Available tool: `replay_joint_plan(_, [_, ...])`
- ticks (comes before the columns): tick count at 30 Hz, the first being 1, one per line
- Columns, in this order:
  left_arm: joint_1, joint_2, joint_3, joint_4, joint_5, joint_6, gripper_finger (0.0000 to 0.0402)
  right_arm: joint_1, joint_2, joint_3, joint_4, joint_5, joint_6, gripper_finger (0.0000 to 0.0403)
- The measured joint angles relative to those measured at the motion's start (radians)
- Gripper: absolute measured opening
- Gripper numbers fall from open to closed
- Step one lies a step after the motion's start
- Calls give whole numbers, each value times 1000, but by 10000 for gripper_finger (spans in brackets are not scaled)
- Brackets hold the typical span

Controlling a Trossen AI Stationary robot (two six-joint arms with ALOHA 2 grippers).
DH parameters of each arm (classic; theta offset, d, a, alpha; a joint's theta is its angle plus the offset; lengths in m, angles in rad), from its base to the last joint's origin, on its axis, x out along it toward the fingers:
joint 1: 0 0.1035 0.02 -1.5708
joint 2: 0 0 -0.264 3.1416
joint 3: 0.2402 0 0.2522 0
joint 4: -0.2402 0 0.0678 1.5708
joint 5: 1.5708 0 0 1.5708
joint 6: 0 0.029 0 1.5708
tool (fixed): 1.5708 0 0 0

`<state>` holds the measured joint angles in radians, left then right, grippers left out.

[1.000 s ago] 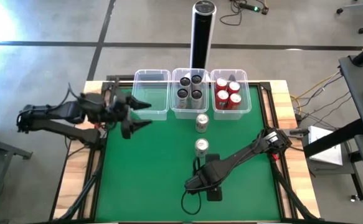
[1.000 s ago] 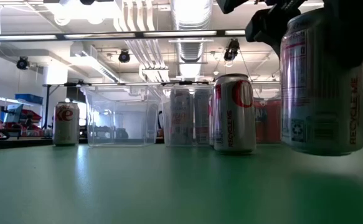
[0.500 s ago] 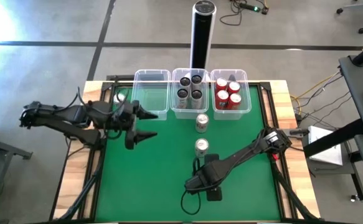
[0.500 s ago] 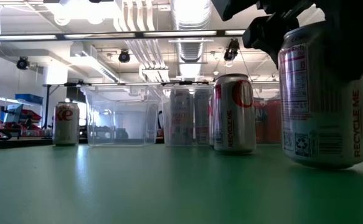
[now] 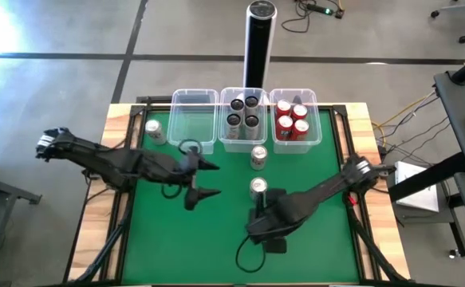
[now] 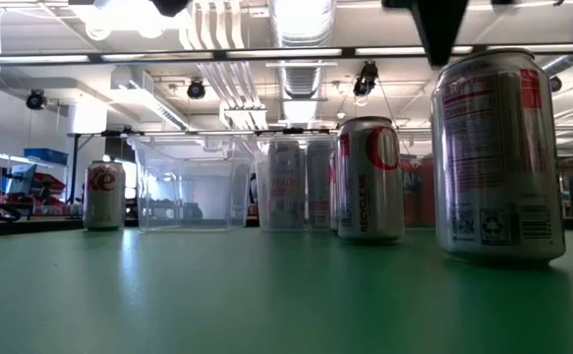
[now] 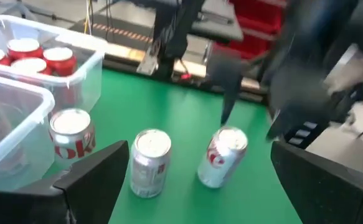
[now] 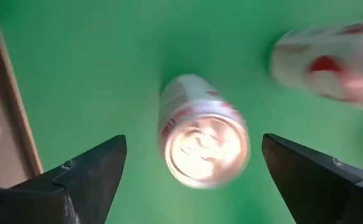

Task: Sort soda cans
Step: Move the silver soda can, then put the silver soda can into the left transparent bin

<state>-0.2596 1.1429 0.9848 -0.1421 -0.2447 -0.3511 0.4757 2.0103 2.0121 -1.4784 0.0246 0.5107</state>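
High view: left gripper (image 5: 202, 178) spread open over green mat (image 5: 176, 231), holding nothing. Right gripper (image 5: 264, 209) just beside near silver can (image 5: 258, 187). Second silver can (image 5: 258, 156) before middle bin (image 5: 243, 116) of dark cans; red cans (image 5: 293, 118) in right bin; third silver can (image 5: 153, 129) left of empty bin (image 5: 194, 119).

Low view: near silver can (image 6: 499, 157) standing upright on mat, free.

Right wrist view: fingers (image 8: 88, 180) wide apart, can (image 8: 203, 132) between, untouched.
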Motion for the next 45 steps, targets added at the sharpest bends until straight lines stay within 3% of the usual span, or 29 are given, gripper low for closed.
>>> replay_joint_plan(9, [3, 233, 0, 48, -10, 78, 386, 6, -265, -56, -7, 289, 299, 368])
replay_joint_plan(16, [20, 447, 43, 154, -81, 84, 387, 23, -412, -151, -4, 358, 548, 368])
replay_joint_plan(26, [86, 715, 261, 111, -26, 38, 387, 39, -428, -207, -4, 357, 598, 368])
replay_joint_plan(32, [109, 850, 403, -24, -24, -17, 387, 55, -406, -214, -1, 316, 599, 368])
replay_joint_plan(40, [108, 927, 524, -58, -19, -29, 383, 87, -398, -216, -1, 316, 639, 368])
replay_joint_plan(45, [123, 929, 538, -146, -24, -107, 347, 107, -398, -218, -6, 317, 664, 368])
